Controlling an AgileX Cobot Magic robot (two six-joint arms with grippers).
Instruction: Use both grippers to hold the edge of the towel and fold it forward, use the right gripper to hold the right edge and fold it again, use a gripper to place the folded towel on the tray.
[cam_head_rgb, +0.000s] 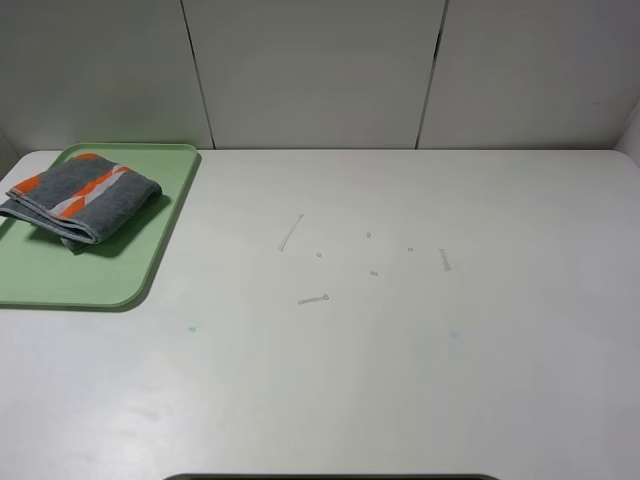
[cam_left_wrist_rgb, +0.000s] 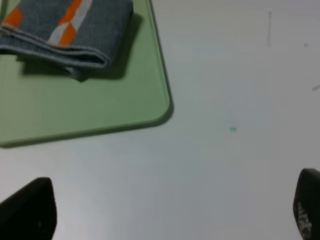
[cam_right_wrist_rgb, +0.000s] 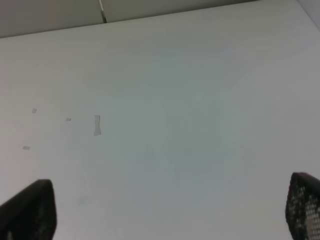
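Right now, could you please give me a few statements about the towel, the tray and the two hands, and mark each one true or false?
1. The folded towel lies on the green tray. True.
2. The tray sits at the table's right edge. False: it is at the far left.
3. The left hand is open and holds nothing. True.
4. The right hand grips the towel. False: it is open over bare table.
5. The towel is plain white. False: grey with orange and white stripes.
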